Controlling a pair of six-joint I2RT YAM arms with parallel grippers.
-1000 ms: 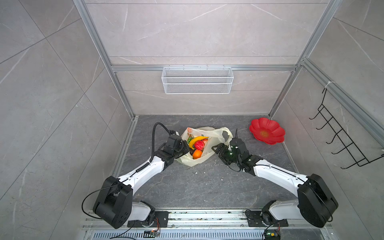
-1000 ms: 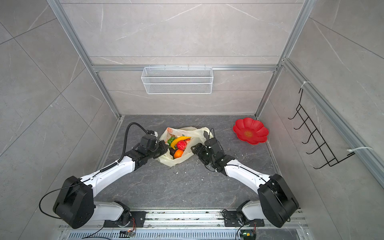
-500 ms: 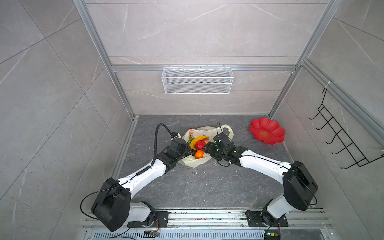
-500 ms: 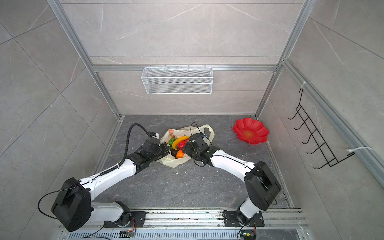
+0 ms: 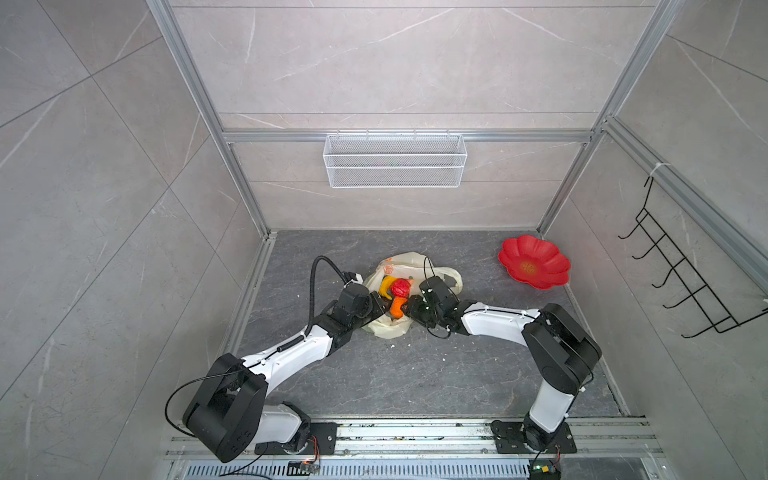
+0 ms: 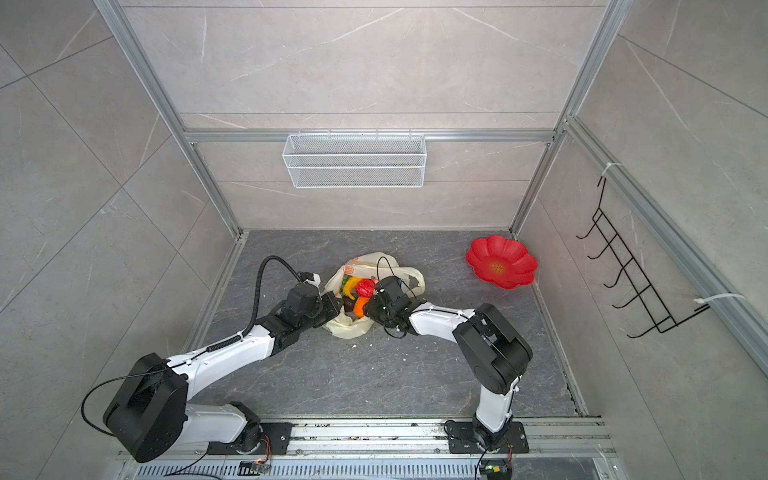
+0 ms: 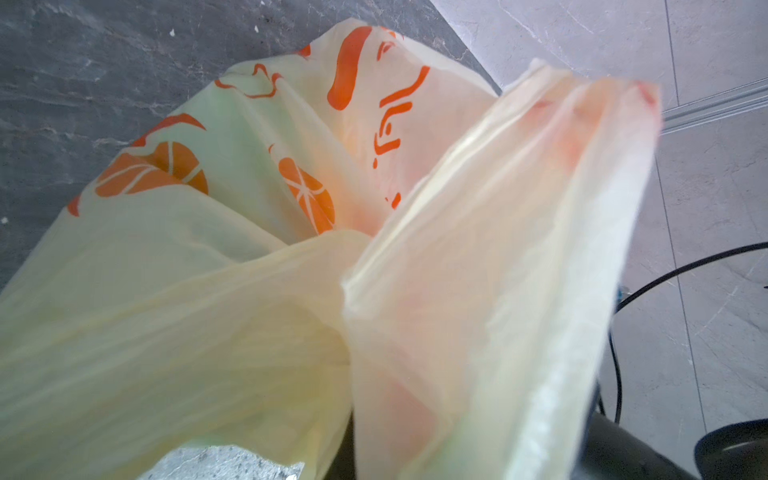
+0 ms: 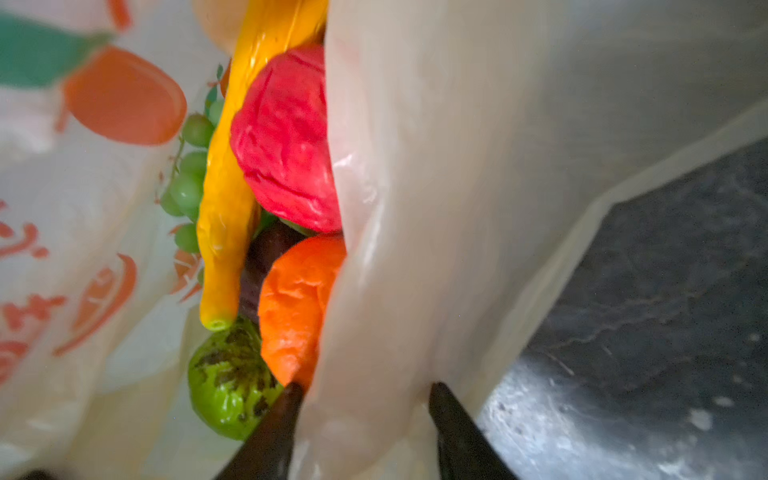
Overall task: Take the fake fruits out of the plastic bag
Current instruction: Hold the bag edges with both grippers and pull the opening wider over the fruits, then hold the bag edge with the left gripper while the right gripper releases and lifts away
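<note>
- One plastic bag [image 5: 390, 330].
- Six fake fruits [image 5: 400, 287] showing inside the bag:
  - one banana [image 8: 226, 199]
  - one red bumpy fruit [image 8: 282, 137]
  - one orange [image 8: 295, 307]
  - one green bumpy fruit [image 8: 226, 382]
  - one bunch of green grapes [image 8: 189, 187]
  - one dark brown fruit [image 8: 259, 266]
- One red dish [image 5: 534, 262], well right of the bag.
- One wire basket [image 5: 395, 166], on the wall behind the bag.
- Two robot arms, a left arm [image 5: 291, 353] and a right arm [image 5: 498, 324], one on either side of the bag.

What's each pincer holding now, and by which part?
Left pincer: shut on the plastic bag, at its rim. Right pincer: nothing yet; jaws open astride the bag's wall, one finger inside.
</note>
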